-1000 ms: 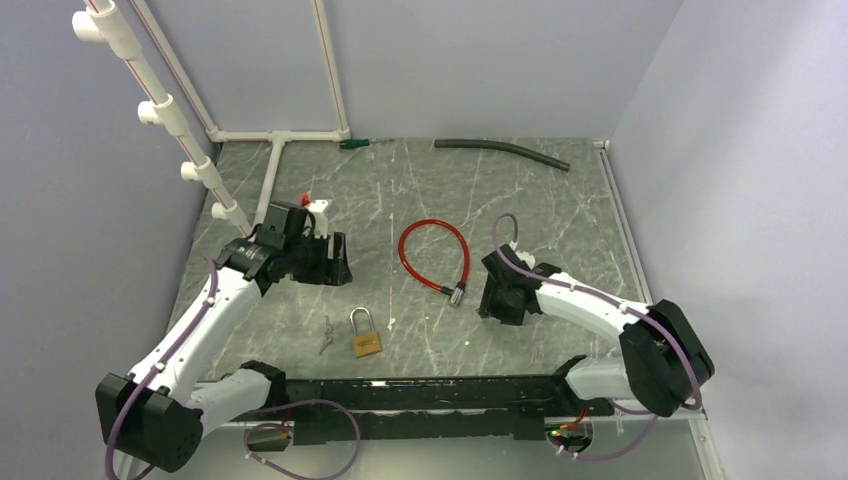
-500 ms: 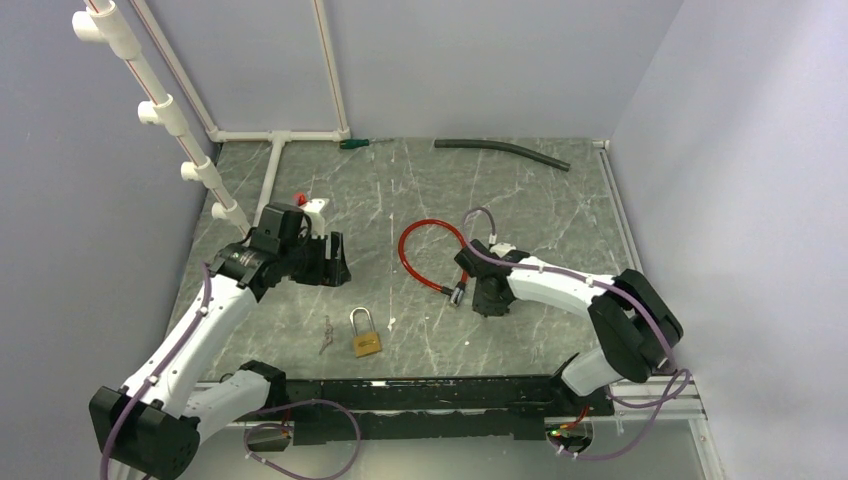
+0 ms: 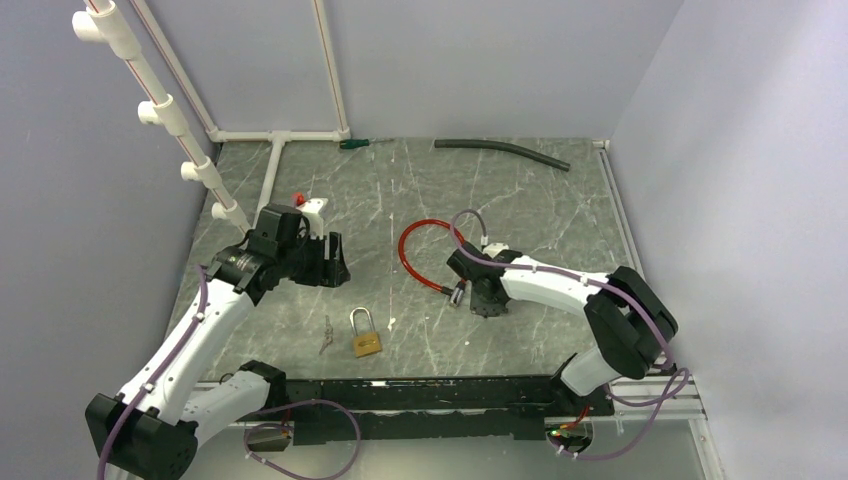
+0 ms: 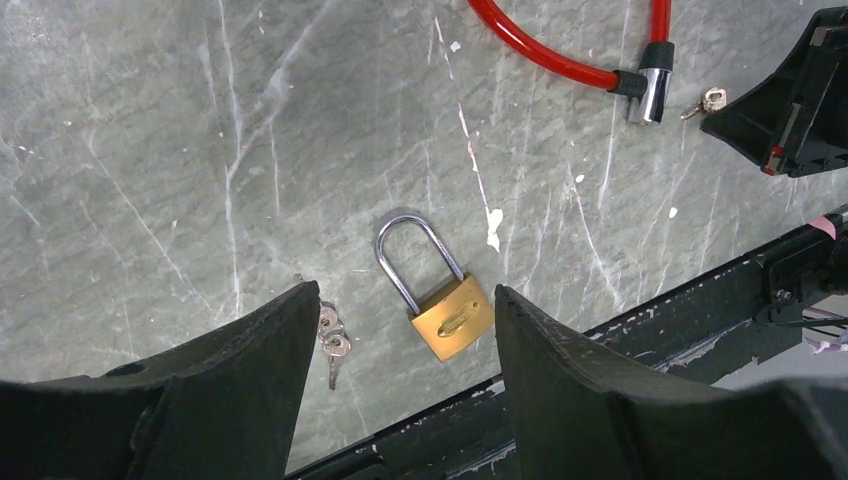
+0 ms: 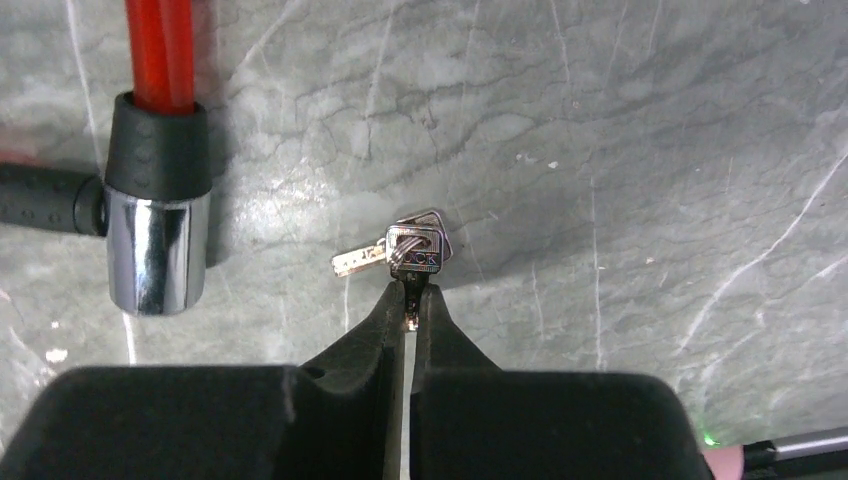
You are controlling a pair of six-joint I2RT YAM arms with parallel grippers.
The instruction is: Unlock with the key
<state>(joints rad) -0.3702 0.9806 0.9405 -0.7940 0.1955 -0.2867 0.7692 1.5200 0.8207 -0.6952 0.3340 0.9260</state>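
A brass padlock (image 3: 365,341) with a steel shackle lies near the front edge, a small bunch of keys (image 3: 326,335) to its left. My left gripper (image 3: 330,262) is open above them; its view shows the padlock (image 4: 450,318) and keys (image 4: 330,340) between its fingers. A red cable lock (image 3: 432,250) lies in the middle, its metal head (image 5: 155,240) on the table. My right gripper (image 5: 410,292) is shut on a silver key (image 5: 415,250) right of that head; a second key on the same ring lies flat.
A white PVC pipe frame (image 3: 160,110) stands at the back left. A dark hose (image 3: 500,150) and a green-handled tool (image 3: 355,143) lie at the back. A white part with a red knob (image 3: 310,207) sits behind the left gripper. A black rail (image 3: 420,395) runs along the near edge.
My right gripper has shut, close to the cable lock's metal head. My left arm has shifted slightly, its gripper still open.
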